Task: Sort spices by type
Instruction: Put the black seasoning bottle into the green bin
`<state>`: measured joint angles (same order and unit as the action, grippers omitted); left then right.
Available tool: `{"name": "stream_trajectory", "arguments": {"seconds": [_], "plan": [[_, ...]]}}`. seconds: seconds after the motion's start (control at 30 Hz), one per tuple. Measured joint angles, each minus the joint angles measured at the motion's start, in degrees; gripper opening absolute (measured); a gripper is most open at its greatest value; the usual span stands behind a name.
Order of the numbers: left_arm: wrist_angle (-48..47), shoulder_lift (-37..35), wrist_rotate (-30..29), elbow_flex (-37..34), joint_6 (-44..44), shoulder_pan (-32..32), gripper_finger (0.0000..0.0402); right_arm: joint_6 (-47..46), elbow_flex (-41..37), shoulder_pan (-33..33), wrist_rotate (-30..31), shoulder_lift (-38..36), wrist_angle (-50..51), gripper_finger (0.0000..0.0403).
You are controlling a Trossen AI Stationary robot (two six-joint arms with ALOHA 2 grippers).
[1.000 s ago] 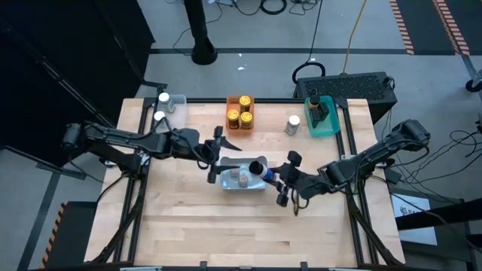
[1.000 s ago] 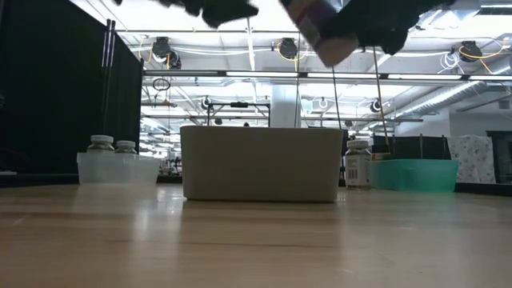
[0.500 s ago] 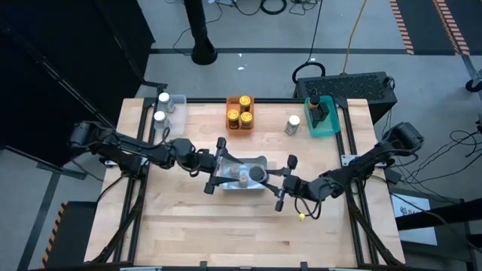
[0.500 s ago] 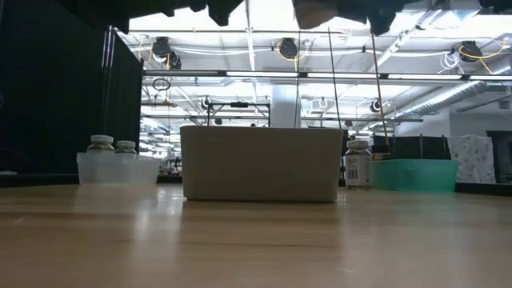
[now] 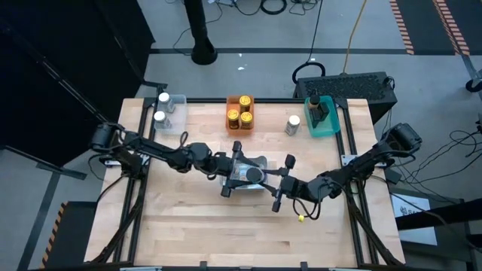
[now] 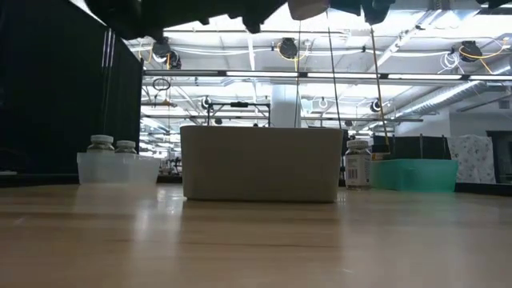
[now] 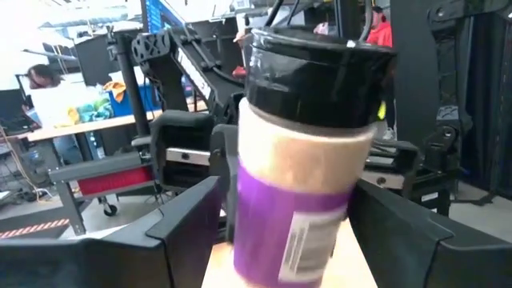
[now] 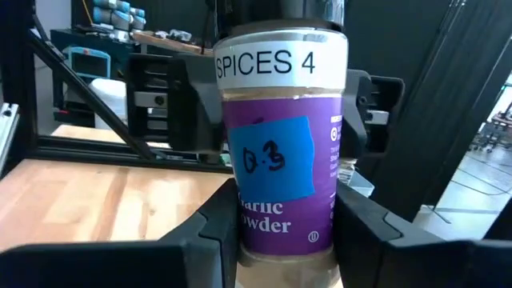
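Observation:
A spice jar (image 8: 280, 152) with a black lid (image 5: 254, 175), a purple label and a "SPICES 4" band hangs upright over the white bin (image 5: 260, 160) at mid-table. My right gripper (image 5: 265, 178) is shut on it from the right. My left gripper (image 5: 244, 171) reaches in level from the left and is open, one finger (image 7: 188, 220) on each side of the jar (image 7: 300, 184); I see no touch. The low view shows only the jar's underside (image 6: 308, 7) at the top edge. My right gripper pinches the jar's lower body (image 8: 280, 232) between its two fingers (image 8: 214, 232), one on each side of the purple label. The fingers come in level from the table's right side. The jar stands upright in the hold, lid up, lifted clear above the white bin.
At the far edge stand a clear bin (image 5: 175, 105) with two white-lidded jars, an orange bin (image 5: 240, 99) with three gold-lidded jars, a lone white-lidded jar (image 5: 292, 124) and a teal bin (image 5: 327, 128) holding a dark jar. The near half of the table is bare wood.
My left gripper has moved toward the table's right, tipping from slanted-down to level, until its fingers flank the jar. My right gripper has rolled, turning the jar from lying tilted to upright with its lid up, and has stayed over the white bin.

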<state>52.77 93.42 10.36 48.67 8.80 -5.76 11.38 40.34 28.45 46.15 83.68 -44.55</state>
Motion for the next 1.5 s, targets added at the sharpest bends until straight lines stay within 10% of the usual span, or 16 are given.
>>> {"name": "stream_trajectory", "arguments": {"seconds": [0.87,1.5], "plan": [[-4.57,4.60,2.85,5.87,0.40,0.16,0.0173,-4.75,-0.02,0.00,0.30,0.00,3.21,0.0180],[-22.62,-3.45,-7.66,5.74,3.91,0.15,0.0173,-20.55,0.00,0.59,3.61,-5.61,21.69,0.0253]]}}
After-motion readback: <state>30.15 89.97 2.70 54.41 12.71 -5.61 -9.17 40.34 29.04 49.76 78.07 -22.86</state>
